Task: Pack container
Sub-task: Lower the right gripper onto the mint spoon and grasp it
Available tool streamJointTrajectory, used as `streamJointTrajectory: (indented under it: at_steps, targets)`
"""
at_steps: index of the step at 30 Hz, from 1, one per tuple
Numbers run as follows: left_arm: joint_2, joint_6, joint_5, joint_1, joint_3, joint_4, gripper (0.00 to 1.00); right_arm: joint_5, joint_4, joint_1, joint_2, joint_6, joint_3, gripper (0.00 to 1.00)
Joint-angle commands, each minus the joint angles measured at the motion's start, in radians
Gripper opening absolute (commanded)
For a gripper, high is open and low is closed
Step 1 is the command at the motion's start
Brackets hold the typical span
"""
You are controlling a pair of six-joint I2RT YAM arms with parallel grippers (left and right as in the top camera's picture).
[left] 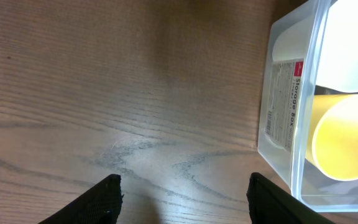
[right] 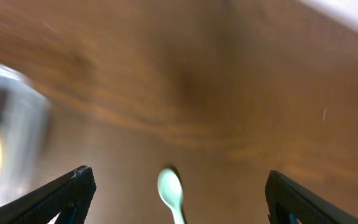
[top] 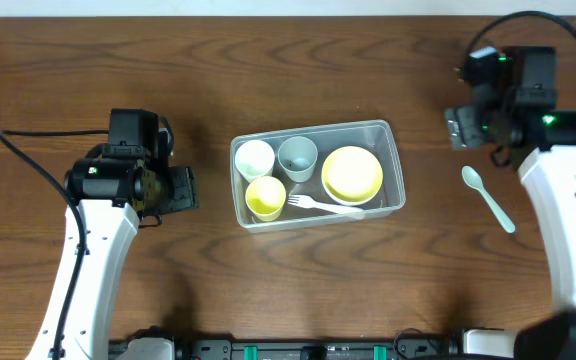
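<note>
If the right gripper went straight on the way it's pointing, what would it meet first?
Probably the pale green spoon: in the right wrist view its bowl lies between the open fingers of the right gripper, on the table. The picture is blurred and depth unclear, so it might touch wood first.

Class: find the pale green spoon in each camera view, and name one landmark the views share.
Overhead: the spoon lies on the table, right of the container.
Left wrist: not in it.
Right wrist: bottom centre.
Landmark: the container, at right in left wrist, blurred far left in right wrist.
</note>
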Motion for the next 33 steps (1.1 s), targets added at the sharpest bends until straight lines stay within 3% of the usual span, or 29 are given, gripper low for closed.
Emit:
streamJointTrajectory:
  at_steps: [1,15,33]
  targets:
    - [-0.005,0.002,0.002,0.005,-0.004,-0.005,0.65,-0.059,-0.047,-0.069,0.1,-0.057,-0.005,0.89]
    - [-0.005,0.002,0.002,0.005,-0.004,-0.001,0.65,-0.05,-0.182,-0.13,0.379,-0.067,-0.011,0.86]
    - [-0.005,0.002,0.002,0.005,-0.004,0.002,0.66,-0.05,-0.128,-0.216,0.4,0.031,-0.112,0.85]
